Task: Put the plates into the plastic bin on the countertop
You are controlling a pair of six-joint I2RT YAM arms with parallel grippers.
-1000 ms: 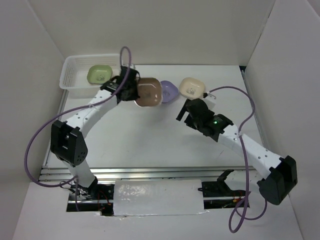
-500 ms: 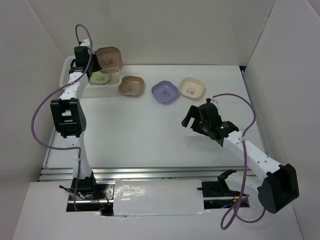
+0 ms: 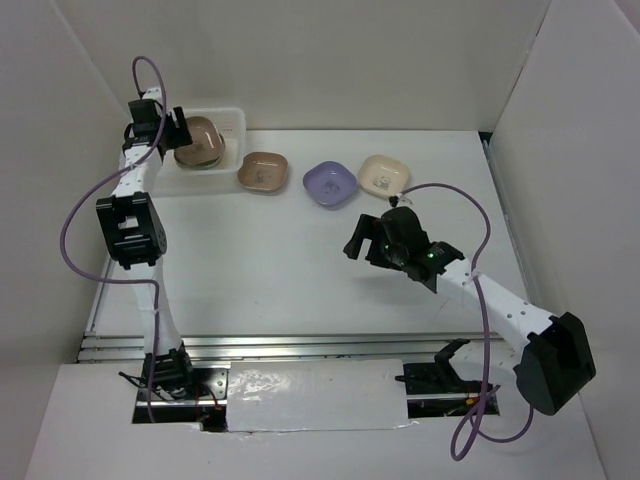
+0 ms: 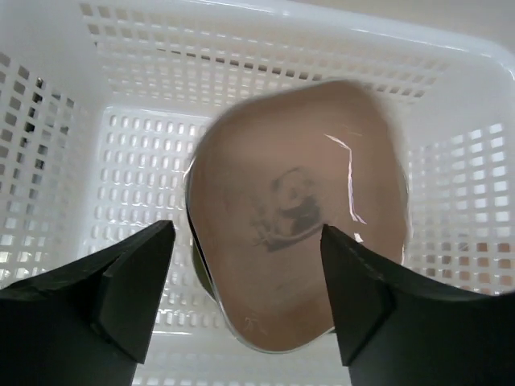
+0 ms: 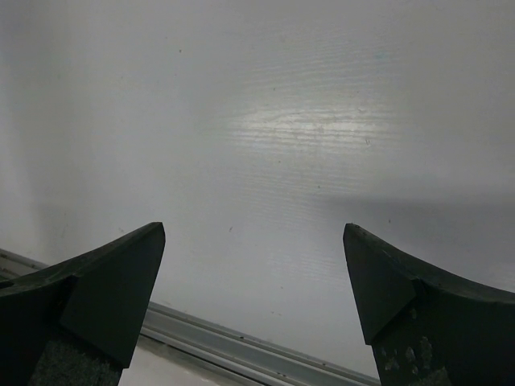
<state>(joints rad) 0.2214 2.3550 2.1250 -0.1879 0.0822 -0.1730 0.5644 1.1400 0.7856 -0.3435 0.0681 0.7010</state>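
Bin (image 4: 451, 201): plate (image 4: 298, 217) seemingly below left pincer (image 4: 245, 241)

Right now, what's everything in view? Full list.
plastic bin: 1, white lattice, far-left corner of the countertop
binned brown plate: 1, brown, inside the bin, blurred
green plate: 1, green, only an edge visible under it
loose brown plate: 1, brown, right of the bin
purple plate: 1, purple, middle of the far row
cream plate: 1, cream, right end of the row
countertop: 1, white
metal rail: 1, grey, front edge
left claw: open, over the bin
right claw: open, over bare countertop
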